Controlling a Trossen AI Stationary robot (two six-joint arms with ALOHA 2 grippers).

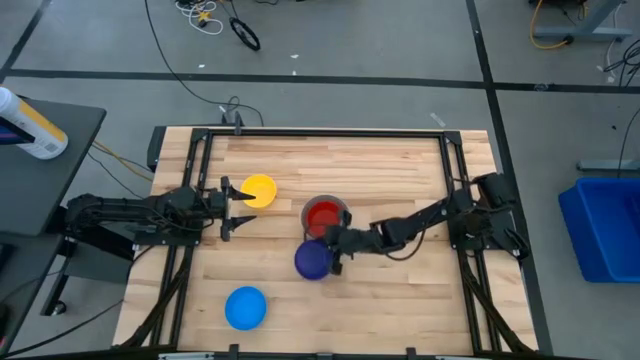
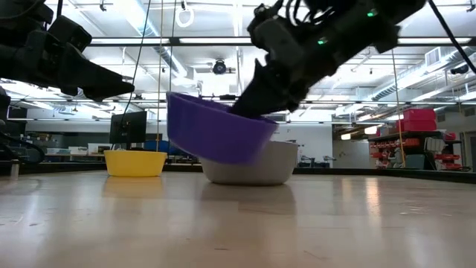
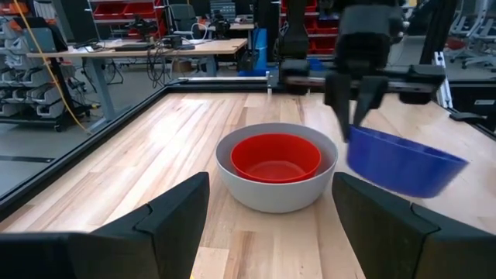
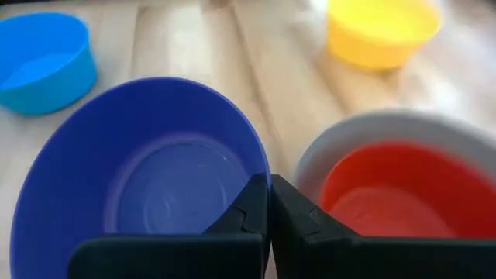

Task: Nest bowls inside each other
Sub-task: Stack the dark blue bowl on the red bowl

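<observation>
The red bowl [image 1: 324, 213] sits nested in the grey bowl [image 3: 267, 194] at the table's middle. My right gripper [image 4: 269, 203] is shut on the dark blue bowl [image 4: 155, 182], which hangs tilted just on the near side of the grey bowl. The yellow bowl [image 1: 260, 190] stands on its base to the left of the grey one. The light blue bowl [image 1: 245, 307] stands near the front edge. My left gripper [image 1: 228, 210] waits open at the left, next to the yellow bowl, with nothing between its fingers. My right gripper pinches the dark blue bowl's rim [image 4: 260, 172] on the side nearest the grey bowl, one finger inside the bowl and one outside. The fingers slant down from the table's right. The bowl [image 2: 219, 132] is lifted clear of the table and tilted.
Bare wood lies on the right half of the table [image 1: 420, 290] and along its far side. A black frame [image 1: 300, 133] runs around the tabletop.
</observation>
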